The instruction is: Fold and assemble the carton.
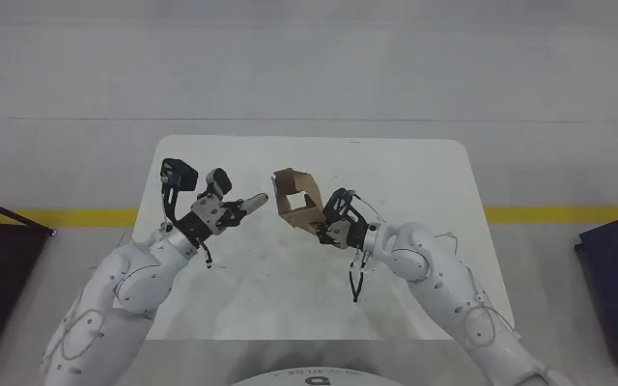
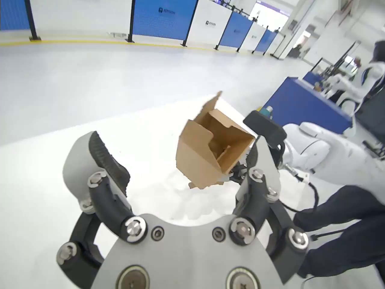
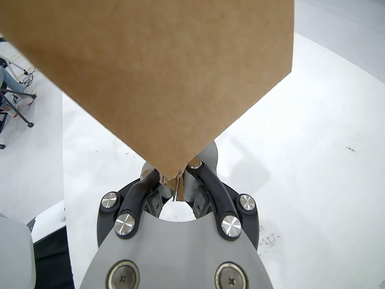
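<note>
A small brown carton hangs above the middle of the white table, half formed into an open box with one flap sticking up. My right gripper is shut on its lower corner; in the right wrist view the cardboard spreads wide over the clamped fingers. My left gripper stands open a short way to the left of the carton, apart from it. In the left wrist view the carton shows its hollow inside, beyond the spread fingers.
The table's near half in front of both arms is bare white, with some dark scuffs. A black cable hangs off my right forearm. Blue and white barriers stand far off on the floor.
</note>
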Robot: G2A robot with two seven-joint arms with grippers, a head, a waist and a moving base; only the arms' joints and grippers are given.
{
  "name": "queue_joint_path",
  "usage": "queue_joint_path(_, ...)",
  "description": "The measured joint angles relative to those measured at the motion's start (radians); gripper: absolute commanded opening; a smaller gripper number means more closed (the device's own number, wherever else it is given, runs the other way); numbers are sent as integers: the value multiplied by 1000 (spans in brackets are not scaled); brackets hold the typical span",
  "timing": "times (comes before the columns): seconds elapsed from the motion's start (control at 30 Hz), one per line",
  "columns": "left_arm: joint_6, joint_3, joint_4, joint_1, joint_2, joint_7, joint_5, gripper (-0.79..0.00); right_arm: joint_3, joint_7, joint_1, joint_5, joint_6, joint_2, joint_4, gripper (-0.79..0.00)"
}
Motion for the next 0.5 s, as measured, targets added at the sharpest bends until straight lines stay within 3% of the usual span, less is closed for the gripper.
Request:
queue_joint_path(0.23, 3, 42, 73, -69, -4, -118, -82, 0, -4, -29, -8, -35, -19, 0, 2, -785)
queue_joint_path(0.5, 13, 95, 114, -123, -11, -160, -87, 0, -23, -16, 2, -67, -31, -4, 0, -785)
